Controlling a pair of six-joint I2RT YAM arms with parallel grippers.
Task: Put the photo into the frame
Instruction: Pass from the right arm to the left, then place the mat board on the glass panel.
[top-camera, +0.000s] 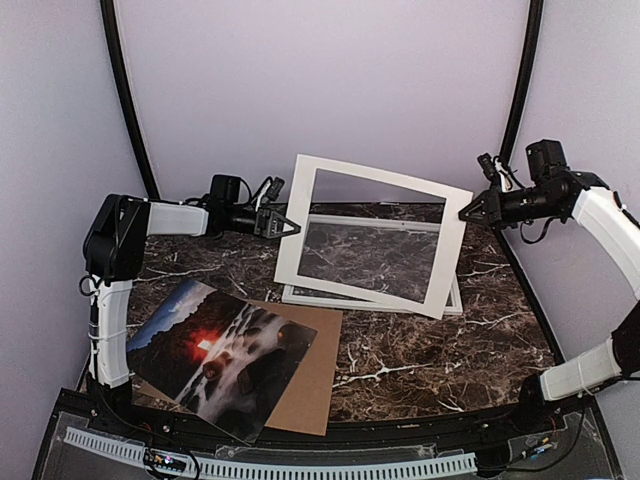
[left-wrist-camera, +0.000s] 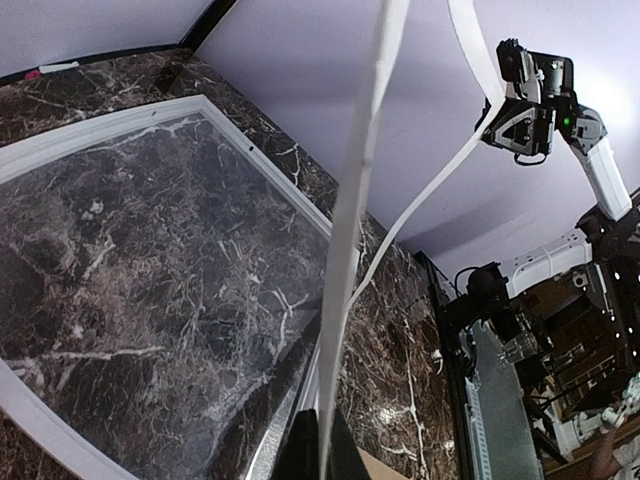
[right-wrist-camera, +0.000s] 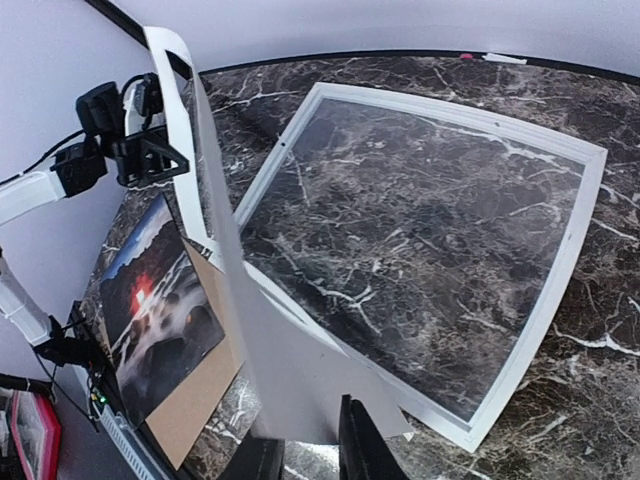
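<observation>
Photo (top-camera: 220, 350): glossy dark landscape, red-orange glow, lay flat and skewed at the counter's (top-camera: 450, 350) front-left. Frame (right-wrist-camera: 549, 265): white, thin rails, lay flat at back-centre, marble showing through.

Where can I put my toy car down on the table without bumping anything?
The biggest bare marble is front right, bordered by the brown cardboard, the frame and the right arm. A smaller patch lies back left, between the photo and the left arm. Back middle is crowded: the white mat hangs over the frame.
</observation>
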